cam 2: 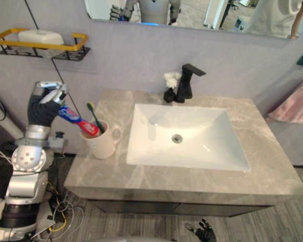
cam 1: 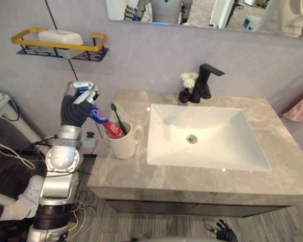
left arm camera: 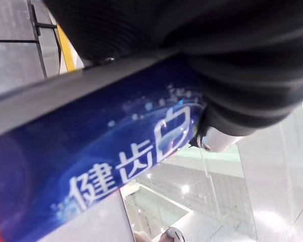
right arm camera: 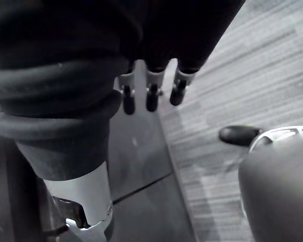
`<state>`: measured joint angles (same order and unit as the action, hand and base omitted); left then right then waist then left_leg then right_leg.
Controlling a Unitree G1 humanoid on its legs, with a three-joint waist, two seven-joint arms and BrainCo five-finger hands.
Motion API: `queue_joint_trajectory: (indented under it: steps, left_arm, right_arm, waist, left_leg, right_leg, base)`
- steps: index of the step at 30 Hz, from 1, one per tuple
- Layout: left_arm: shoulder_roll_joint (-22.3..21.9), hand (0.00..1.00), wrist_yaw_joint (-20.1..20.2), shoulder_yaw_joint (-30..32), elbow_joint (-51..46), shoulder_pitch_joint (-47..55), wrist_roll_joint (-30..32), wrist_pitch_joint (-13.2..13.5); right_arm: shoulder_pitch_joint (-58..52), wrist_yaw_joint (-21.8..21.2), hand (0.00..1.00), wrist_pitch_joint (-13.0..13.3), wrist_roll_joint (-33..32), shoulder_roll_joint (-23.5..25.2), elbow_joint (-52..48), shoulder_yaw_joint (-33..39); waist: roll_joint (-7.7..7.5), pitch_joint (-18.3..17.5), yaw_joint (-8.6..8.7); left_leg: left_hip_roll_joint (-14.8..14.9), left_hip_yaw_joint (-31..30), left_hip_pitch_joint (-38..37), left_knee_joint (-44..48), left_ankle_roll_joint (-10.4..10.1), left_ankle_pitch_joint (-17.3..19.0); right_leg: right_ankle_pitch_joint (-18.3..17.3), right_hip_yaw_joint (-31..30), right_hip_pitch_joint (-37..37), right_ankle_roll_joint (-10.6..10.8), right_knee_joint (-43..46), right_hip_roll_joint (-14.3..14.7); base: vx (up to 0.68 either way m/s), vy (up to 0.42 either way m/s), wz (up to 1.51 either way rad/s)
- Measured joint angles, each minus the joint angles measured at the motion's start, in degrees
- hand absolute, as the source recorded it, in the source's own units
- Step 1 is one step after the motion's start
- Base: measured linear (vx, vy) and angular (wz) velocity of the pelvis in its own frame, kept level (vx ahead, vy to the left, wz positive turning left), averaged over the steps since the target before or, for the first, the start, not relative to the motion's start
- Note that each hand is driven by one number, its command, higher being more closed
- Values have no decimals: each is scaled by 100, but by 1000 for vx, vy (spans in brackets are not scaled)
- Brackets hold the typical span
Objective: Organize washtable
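A cream mug [cam 1: 123,144] stands on the grey marble washtable [cam 1: 202,181], left of the sink, with a green toothbrush [cam 1: 118,117] upright in it. My left hand [cam 1: 79,104] is raised beside the table's left end, shut on the upper end of a blue and red toothpaste tube [cam 1: 105,123]. The tube slants down, its red lower end inside the mug's mouth. Up close, the tube's blue face [left arm camera: 116,161] crosses under the hand's dark cover [left arm camera: 227,65]. My right hand [cam 1: 225,232] hangs low near the floor in front of the cabinet, its fingers [right arm camera: 150,96] relaxed and holding nothing.
A white sink basin [cam 1: 202,138] fills the table's middle. A black faucet [cam 1: 204,83] with a white flower-like piece [cam 1: 189,79] beside it stands at the back. A yellow-rimmed wall shelf [cam 1: 60,44] holds a white box. Pink cloth [cam 1: 300,108] hangs at the right.
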<state>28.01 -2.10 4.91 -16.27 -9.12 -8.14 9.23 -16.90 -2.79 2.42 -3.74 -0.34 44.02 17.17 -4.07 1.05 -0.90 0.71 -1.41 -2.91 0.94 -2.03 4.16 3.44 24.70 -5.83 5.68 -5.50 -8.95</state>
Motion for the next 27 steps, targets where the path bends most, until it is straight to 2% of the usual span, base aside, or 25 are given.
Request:
queue_joint_trajectory:
  steps: [1, 2, 27]
  left_arm:
    - [28, 100, 20, -25, 35, -17, 0, 0]
    - [39, 0, 74, -32, 100, -57, 23, -9]
    - [54, 0, 14, -29, 106, -252, 29, -3]
  right_arm:
    - [-10, 0, 0, 0, 3, 0, 0, 0]
    - [-29, -3, 0, 0, 26, 1, -2, -1]
    - [-93, -94, 0, 0, 166, 0, -49, -11]
  waist:
    - [0, 0, 3]
    - [0, 0, 2]
    - [22, 9, 14]
  left_leg:
    - [4, 2, -1, 0, 0, 0]
    - [12, 4, -4, 0, -1, 1]
    - [21, 46, -38, -14, -4, 3]
  right_leg:
    - [0, -4, 2, 0, 0, 4]
    - [0, -22, 8, 0, 0, 11]
    - [1, -88, 8, -1, -2, 20]
  base:
    - [-18, -7, -4]
    - [-22, -6, -6]
    - [-5, 0, -1]
